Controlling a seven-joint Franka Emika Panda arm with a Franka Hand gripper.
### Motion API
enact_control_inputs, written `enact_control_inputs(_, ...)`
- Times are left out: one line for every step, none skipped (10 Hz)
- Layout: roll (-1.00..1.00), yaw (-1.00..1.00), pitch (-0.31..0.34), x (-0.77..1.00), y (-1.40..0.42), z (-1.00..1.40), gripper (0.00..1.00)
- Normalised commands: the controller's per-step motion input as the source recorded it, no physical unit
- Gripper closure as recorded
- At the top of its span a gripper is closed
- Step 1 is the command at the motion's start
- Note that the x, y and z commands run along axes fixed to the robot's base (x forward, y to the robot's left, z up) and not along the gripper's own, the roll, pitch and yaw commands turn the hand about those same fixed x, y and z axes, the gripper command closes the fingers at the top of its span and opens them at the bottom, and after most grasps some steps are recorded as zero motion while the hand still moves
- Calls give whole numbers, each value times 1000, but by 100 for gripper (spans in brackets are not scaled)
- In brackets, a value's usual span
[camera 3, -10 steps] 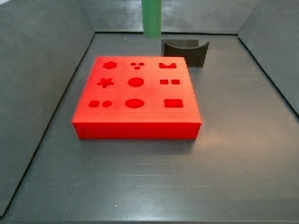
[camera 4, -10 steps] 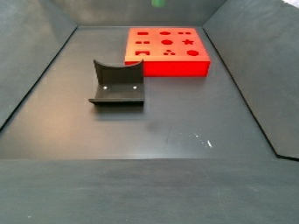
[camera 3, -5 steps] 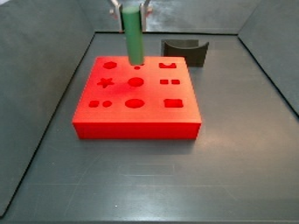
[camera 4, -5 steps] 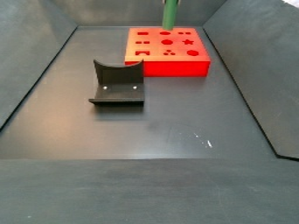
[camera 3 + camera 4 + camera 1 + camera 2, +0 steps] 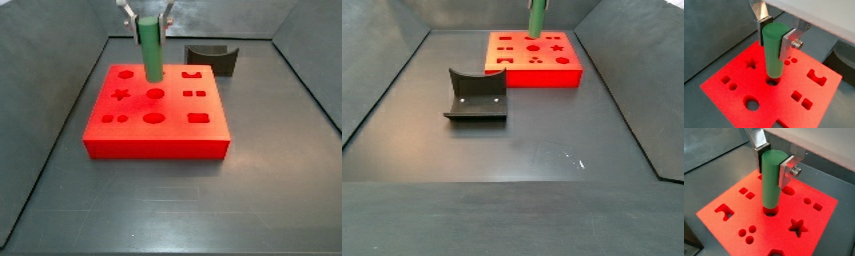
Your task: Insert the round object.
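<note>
My gripper [image 5: 773,31] is shut on the green cylindrical peg [image 5: 773,52], holding it upright by its top end; it shows the same way in a wrist view [image 5: 771,161]. The peg [image 5: 770,183] hangs over the red block [image 5: 777,95], its lower end just above a round hole [image 5: 773,80] in the block's top. In a side view the peg [image 5: 152,48] stands over the block's [image 5: 156,135] far middle, with the gripper [image 5: 148,16] at the frame's top edge. Another side view shows the peg [image 5: 537,16] above the block [image 5: 535,72].
The red block has several shaped holes: star, squares, small dots, larger circles. A dark grey curved block [image 5: 211,59] stands beyond the red block, also seen in a side view [image 5: 476,96]. Grey bin walls slope up around the dark floor [image 5: 174,205].
The gripper has lowered the peg towards the block's top. The block and the dark grey piece have not moved.
</note>
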Motion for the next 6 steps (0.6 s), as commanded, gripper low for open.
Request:
enact_control_inputs(51,-34,-13,0,0,-217,100)
enact_control_inputs(46,-17,-29,0,0,-269,100)
enact_control_inputs(40,0,-84,226,0,-323,100)
enact_control_inputs(40,0,-64,157,0,-283,100)
enact_control_inputs(27,0,-13,9,0,-189,100)
enact_control_inputs(29,0,0,0,0,-157,100)
